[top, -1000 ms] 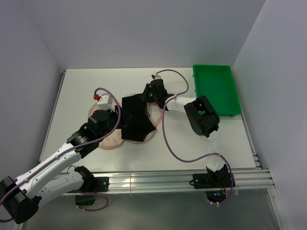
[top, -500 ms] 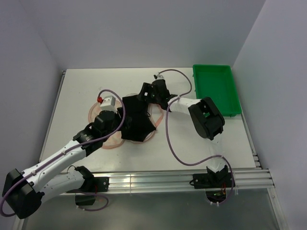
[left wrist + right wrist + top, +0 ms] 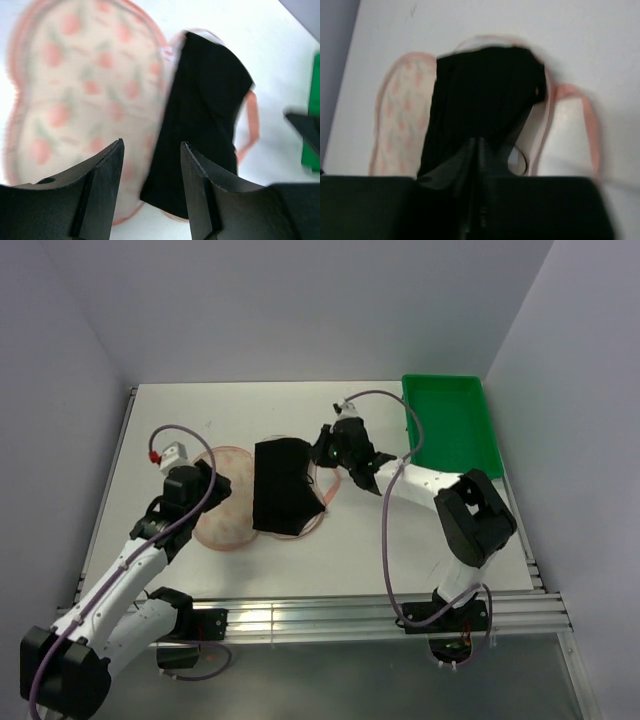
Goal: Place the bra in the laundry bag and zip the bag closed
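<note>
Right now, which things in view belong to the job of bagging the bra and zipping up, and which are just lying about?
Belong to the job:
- bra
- laundry bag, partly under the bra

Just lying about:
- green tray, off to the right side

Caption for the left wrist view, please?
Open left gripper hovers over the printed laundry bag; the black bra lies partly on it.

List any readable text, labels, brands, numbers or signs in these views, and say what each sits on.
None: no view shows legible words, numbers or logos.
The laundry bag has only printed peach-like marks, no lettering.
The bra is plain black.
The green tray shows no label.
Both wrist views are blurred, so any fine print there could not be read.
</note>
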You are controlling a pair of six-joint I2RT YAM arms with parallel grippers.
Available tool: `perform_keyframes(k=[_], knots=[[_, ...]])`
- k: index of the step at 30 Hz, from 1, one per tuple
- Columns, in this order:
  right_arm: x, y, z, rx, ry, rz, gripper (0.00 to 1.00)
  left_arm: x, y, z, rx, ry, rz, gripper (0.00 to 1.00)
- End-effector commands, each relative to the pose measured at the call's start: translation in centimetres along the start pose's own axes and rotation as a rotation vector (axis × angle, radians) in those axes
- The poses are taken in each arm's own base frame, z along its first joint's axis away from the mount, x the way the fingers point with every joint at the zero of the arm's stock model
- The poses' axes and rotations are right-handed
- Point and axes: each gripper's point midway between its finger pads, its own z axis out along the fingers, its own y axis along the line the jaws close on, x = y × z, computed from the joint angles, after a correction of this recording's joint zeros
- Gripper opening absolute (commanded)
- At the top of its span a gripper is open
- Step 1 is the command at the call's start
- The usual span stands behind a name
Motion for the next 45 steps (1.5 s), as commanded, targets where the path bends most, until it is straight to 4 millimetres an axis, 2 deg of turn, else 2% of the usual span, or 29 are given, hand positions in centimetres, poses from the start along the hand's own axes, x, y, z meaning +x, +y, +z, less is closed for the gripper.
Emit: perform_keyframes(k=[1, 3, 4, 5, 7, 8, 9, 12, 15, 18, 27, 29, 30, 34, 37, 41, 42, 45], knots=[[2.8, 3.0, -3.0, -0.106, 0.040, -0.003, 0.00, -0.8, 4.1, -0.8, -0.124, -0.040, -0.087, 0.55], [3.8, 4.1, -4.7, -0.163, 0.061, -0.005, 0.00, -1.6, 6.7, -0.8, -0.198, -0.056, -0.131, 0.53], [3.8, 4.5, -6.2, -0.188, 0.049, -0.012, 0.00, -1.4, 7.8, -0.6, -0.226, -0.050, -0.144, 0.50], [3.9, 4.7, -6.9, -0.202, 0.049, -0.019, 0.00, -2.1, 9.3, -0.6, -0.266, -0.065, -0.175, 0.49], [4.4, 4.9, -8.4, -0.224, 0.074, -0.045, 0.00, -1.4, 11.2, -0.1, -0.316, -0.041, -0.199, 0.47], [4.6, 4.8, -8.7, -0.218, 0.080, -0.056, 0.00, -1.9, 12.8, -0.1, -0.365, -0.057, -0.222, 0.46], [4.5, 4.6, -9.2, -0.214, 0.072, -0.077, 0.00, -1.4, 13.7, 0.2, -0.395, -0.040, -0.235, 0.46], [5.4, 2.8, -9.5, -0.160, 0.076, -0.117, 0.00, -0.9, 15.0, 0.7, -0.426, -0.013, -0.280, 0.45], [5.7, 2.1, -9.4, -0.134, 0.080, -0.128, 0.04, 0.0, 16.7, 1.1, -0.500, 0.011, -0.267, 0.46], [5.9, 1.8, -9.1, -0.121, 0.082, -0.128, 0.05, 1.1, 17.4, 1.7, -0.522, 0.057, -0.264, 0.45], [6.1, 0.8, -8.5, -0.075, 0.087, -0.135, 0.06, 2.7, 16.8, 3.5, -0.450, 0.116, -0.262, 0.42], [6.0, 0.2, -8.3, -0.035, 0.084, -0.140, 0.12, 3.2, 16.7, 3.6, -0.434, 0.131, -0.267, 0.43], [6.2, -0.3, -8.2, -0.020, 0.094, -0.141, 0.18, 3.3, 16.7, 3.7, -0.432, 0.136, -0.268, 0.45], [6.2, -1.8, -7.7, 0.037, 0.095, -0.129, 0.28, 3.9, 16.4, 3.9, -0.413, 0.158, -0.274, 0.50], [6.3, -2.7, -7.5, 0.060, 0.104, -0.120, 0.29, 4.2, 16.6, 3.7, -0.417, 0.155, -0.271, 0.51], [7.0, -4.2, -6.8, 0.115, 0.136, -0.120, 0.27, 3.7, 16.3, 3.8, -0.401, 0.140, -0.274, 0.42], [7.0, -4.6, -6.8, 0.131, 0.138, -0.120, 0.26, 3.8, 16.2, 3.8, -0.395, 0.138, -0.275, 0.35], [7.2, -5.7, -6.4, 0.178, 0.144, -0.126, 0.22, 3.3, 15.7, 3.6, -0.365, 0.120, -0.277, 0.22]])
